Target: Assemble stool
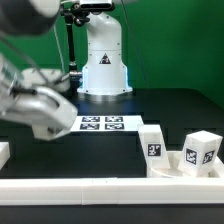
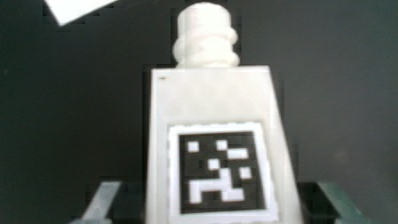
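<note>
The arm was motion-blurred in the exterior view, so the hand [image 1: 52, 118] was hard to make out near that view's left edge, beside the marker board [image 1: 100, 124]. Two stool legs [image 1: 152, 141] [image 1: 201, 150] stood toward the exterior view's right, behind a white rail [image 1: 100, 187]; the black counter [image 1: 170, 110] lay open behind them. In the wrist view a tagged leg [image 2: 210, 110] lay between the fingers [image 2: 111, 200], which were cut off and blurred. They gripped it.
</note>
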`<state>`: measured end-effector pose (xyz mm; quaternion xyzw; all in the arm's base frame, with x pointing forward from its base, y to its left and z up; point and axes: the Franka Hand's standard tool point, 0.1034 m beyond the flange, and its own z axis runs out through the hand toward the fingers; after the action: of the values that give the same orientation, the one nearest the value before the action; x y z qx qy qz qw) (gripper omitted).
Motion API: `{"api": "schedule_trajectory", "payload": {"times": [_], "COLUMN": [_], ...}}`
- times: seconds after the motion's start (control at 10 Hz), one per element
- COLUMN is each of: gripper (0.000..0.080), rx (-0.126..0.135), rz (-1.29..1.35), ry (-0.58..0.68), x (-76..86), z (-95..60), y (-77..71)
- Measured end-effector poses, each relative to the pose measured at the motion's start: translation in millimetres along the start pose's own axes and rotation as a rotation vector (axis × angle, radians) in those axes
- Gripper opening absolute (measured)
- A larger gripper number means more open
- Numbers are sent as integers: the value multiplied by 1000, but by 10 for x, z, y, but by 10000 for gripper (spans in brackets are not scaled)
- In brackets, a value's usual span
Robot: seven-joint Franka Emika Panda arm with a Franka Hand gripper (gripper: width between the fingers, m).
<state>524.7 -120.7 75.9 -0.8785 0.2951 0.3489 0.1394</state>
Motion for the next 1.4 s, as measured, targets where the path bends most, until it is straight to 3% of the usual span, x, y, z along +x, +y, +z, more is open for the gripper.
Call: {"api": "schedule_trajectory", "payload": {"times": [0.2, 0.4, 0.5, 0.8, 0.9, 1.1, 1.2, 1.3, 1.4], "gripper": [337, 337, 337, 337, 337, 337, 337, 337, 337], "rx": [-23, -41, -51, -33, -17, -18, -53, -67, -43], "rz": [43, 122, 109, 96, 72, 30, -6, -34, -50], "ry": [19, 60, 66, 139, 281, 453, 543, 589, 670], "x": [-214, -425, -462, -340, -251, -305, -373, -466, -515], "z": [-60, -19, -6, -50, -123, -130, -155, -153, -161], "y": [-361, -793, -896, -930, -1031, -1091, -1166, -1265, -1381]}}
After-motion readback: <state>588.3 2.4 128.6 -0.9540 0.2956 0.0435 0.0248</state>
